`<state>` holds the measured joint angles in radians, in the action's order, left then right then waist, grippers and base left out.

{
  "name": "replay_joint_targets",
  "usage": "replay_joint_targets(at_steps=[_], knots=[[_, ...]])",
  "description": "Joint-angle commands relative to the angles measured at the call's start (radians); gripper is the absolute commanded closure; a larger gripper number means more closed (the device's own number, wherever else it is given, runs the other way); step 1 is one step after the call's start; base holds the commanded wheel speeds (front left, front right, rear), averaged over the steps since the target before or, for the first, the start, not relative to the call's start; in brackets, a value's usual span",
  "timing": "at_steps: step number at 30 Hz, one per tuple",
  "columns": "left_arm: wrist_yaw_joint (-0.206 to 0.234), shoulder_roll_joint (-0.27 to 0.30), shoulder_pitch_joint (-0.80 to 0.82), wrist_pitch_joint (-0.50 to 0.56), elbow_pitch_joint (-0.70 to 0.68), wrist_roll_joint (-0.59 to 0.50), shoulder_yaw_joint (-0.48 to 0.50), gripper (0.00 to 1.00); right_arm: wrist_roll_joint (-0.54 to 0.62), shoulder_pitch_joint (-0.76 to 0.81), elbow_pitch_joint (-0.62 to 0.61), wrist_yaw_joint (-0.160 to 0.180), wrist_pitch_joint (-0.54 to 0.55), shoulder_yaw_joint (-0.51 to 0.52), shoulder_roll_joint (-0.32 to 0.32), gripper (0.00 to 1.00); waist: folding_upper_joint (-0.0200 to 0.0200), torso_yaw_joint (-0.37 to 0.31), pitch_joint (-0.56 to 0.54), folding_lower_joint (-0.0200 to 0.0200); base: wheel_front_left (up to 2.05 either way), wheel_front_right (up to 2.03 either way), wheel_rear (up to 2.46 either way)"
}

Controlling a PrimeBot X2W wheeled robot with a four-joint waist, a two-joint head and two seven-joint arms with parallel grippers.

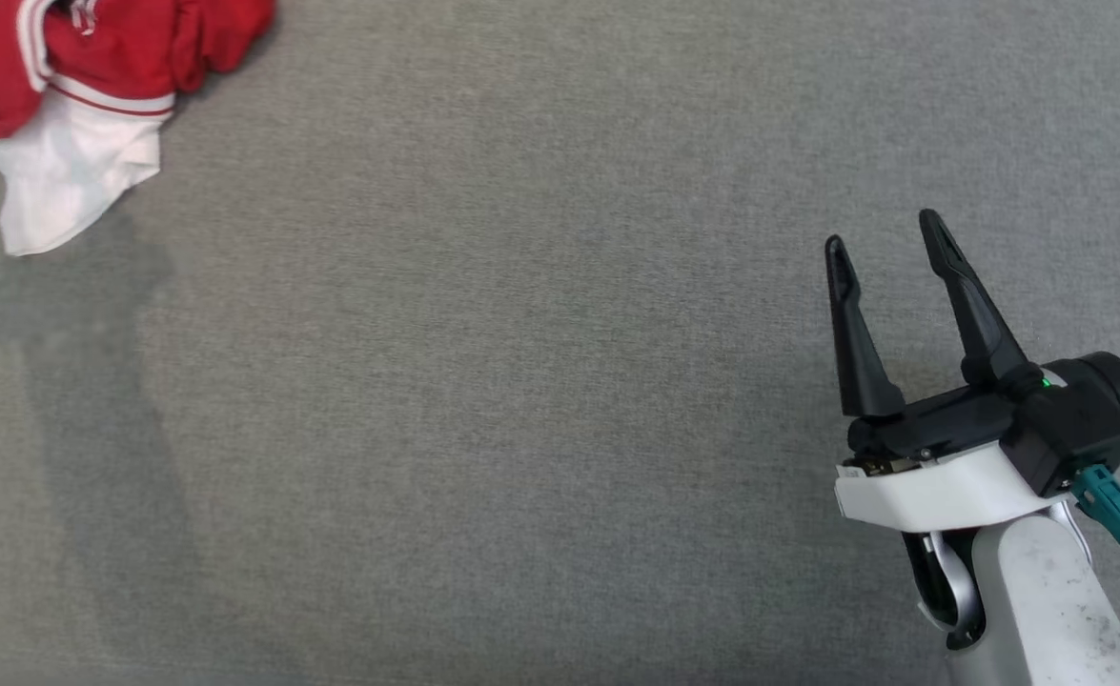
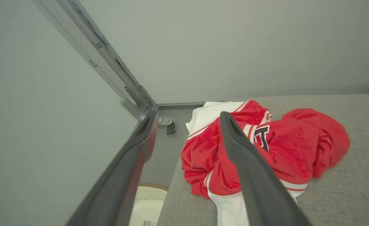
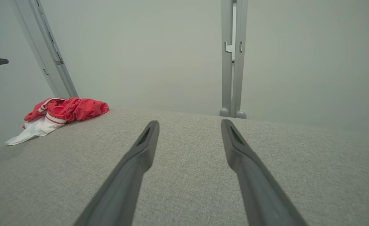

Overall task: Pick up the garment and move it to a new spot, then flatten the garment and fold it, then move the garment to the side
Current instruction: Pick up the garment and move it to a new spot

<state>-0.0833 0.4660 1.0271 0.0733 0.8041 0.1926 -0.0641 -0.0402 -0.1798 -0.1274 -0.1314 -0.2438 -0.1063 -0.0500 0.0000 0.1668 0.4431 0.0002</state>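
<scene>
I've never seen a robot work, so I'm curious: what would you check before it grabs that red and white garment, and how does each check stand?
1. Left end effector open: ok.
2. Right end effector open, empty: ok.
3. Red and white jersey ahead of left end effector: ok.
4. Jersey lying flat: not ok, bunched up.
5. Bare grey table surface for a new spot: ok.
6. Jersey hanging over the table edge: cannot tell.

Head overhead, left wrist close, right wrist low, far, all sharing garment [image 1: 112,48]
</scene>
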Motion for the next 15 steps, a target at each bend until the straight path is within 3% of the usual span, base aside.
replay_joint_targets(at_steps=[1, 6, 15], knots=[[0.000, 0.007, 0.020, -0.001, 0.025, 0.011, 0.002, 0.00, 0.007, -0.014, -0.013, 0.002, -0.007, 0.003, -0.001, 0.00, 0.0000, -0.148, 0.156, -0.0002, 0.00, 0.00, 0.00], [0.006, 0.018, 0.043, -0.007, 0.102, 0.016, 0.002, 0.00, 0.011, -0.016, -0.035, 0.002, -0.012, -0.002, -0.001, 0.00, 0.0000, -0.158, 0.185, -0.0002, 0.00, 0.00, 0.00], [0.066, 0.034, 0.071, -0.026, 0.205, 0.026, 0.017, 0.00, 0.014, -0.015, -0.049, 0.002, -0.016, -0.003, -0.001, 0.00, 0.0000, -0.166, 0.193, -0.0002, 0.00, 0.00, 0.00]])
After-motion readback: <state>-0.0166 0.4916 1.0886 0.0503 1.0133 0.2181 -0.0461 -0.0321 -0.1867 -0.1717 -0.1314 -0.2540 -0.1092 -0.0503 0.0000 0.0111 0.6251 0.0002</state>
